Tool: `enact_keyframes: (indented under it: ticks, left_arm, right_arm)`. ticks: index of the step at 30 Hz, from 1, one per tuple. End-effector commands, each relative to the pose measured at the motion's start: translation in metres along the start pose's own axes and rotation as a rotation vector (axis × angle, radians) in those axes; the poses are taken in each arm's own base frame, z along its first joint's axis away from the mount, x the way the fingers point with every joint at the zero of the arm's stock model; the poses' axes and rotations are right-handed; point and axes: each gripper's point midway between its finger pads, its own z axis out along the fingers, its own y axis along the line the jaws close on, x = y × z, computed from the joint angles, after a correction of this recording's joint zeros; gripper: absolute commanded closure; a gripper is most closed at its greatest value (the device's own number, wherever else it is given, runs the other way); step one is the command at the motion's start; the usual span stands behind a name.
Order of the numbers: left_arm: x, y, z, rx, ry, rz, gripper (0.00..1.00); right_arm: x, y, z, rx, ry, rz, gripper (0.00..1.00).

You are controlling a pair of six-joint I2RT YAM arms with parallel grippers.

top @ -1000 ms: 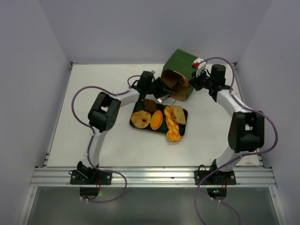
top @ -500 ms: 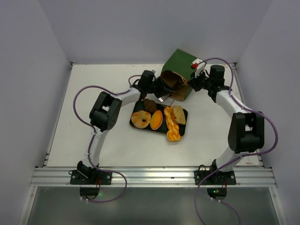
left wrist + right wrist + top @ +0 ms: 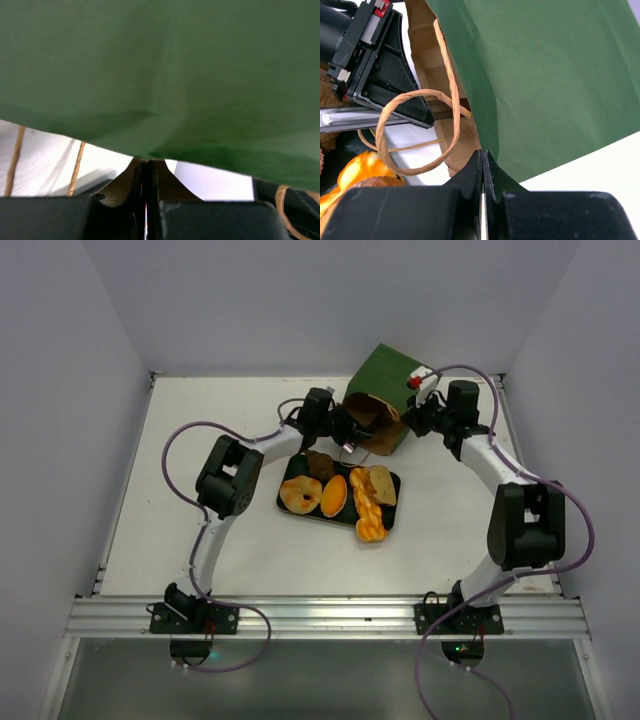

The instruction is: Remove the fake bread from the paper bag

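Top external view: left pincer [image 3: 348, 438] and right pincer [image 3: 411, 424] each clench the mouth rim of the tipped paper bag [image 3: 386, 370]. Toy bread [image 3: 332, 495] already lies on the tray [image 3: 391, 510], just nearside of the 2 pincers. Whether more hides inside, I cannot tell.

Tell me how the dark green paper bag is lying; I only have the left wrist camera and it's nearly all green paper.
Observer: The dark green paper bag lies tipped behind the black rectangular tray, brown mouth facing it.
Operator: Where's the right gripper?
Observer: The right gripper is shut on the bag's mouth edge, across from the left gripper.
Operator: Any bread out?
Observer: Yes: an orange braided loaf, a glazed ring doughnut and other toy pastries sit on the tray.
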Motion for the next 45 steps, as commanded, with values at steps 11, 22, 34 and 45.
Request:
enact_keyframes:
  ticks: [11,22,34,45]
  left_arm:
    - [0.019,-0.061,-0.063,0.102,0.0,0.183,1.0]
    - [0.044,-0.064,-0.109,0.115,0.019,0.253,1.0]
    - [0.07,-0.049,-0.169,0.043,0.026,0.37,1.0]
    - [0.117,-0.024,-0.252,0.017,0.036,0.491,1.0]
  right_arm:
    - [-0.032,-0.026,-0.019,0.172,-0.068,-0.012,1.0]
    - [-0.026,-0.032,-0.021,0.19,-0.063,0.01,1.0]
    - [-0.026,-0.035,-0.026,0.195,-0.069,0.025,1.0]
    - [-0.021,-0.036,-0.03,0.198,-0.063,0.031,1.0]
